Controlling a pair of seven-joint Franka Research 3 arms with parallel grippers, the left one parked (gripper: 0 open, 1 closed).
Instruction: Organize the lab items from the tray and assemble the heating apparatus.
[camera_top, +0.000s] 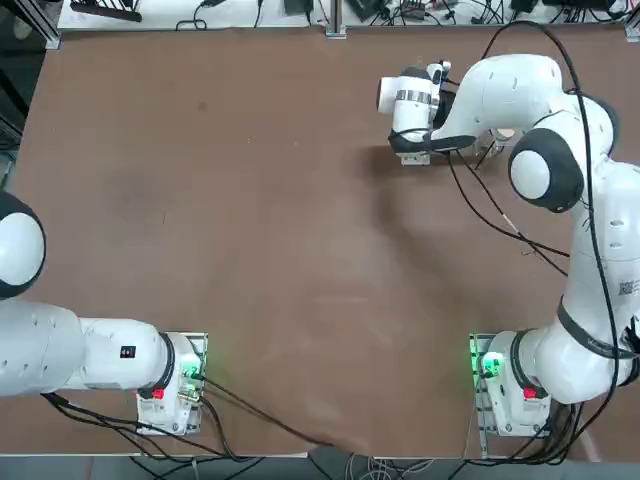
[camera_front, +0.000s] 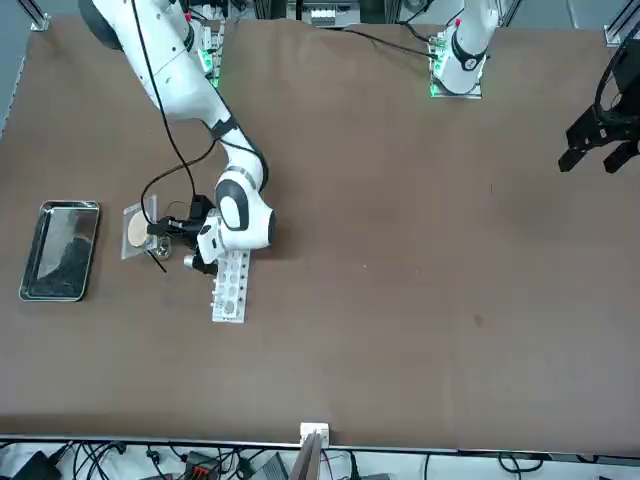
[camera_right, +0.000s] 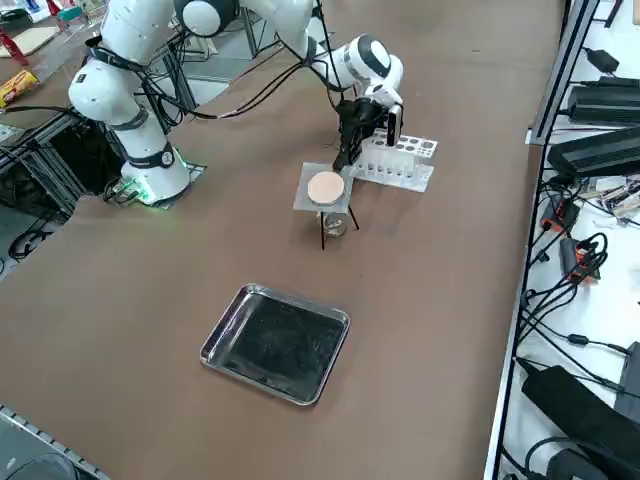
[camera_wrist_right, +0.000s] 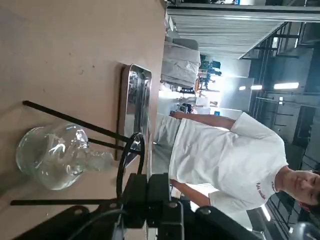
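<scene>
We see one person (camera_wrist_right: 225, 155) beyond the right gripper (camera_right: 345, 164). One tray (camera_right: 275, 345) lies well apart ahead of the gripper; one white rack (camera_right: 405, 170) stands just beside it on its left. One mesh (camera_right: 302, 190) sits on one tripod (camera_right: 322, 232), both right at the gripper, whose fingers are together; we cannot tell whether they pinch either. One glass bottle (camera_wrist_right: 52, 155) stands below, among three tripod legs.

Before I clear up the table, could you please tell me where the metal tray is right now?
In the right side view, the metal tray lies on the table nearer that camera than the tripod's grey mesh, apart from it.
</scene>
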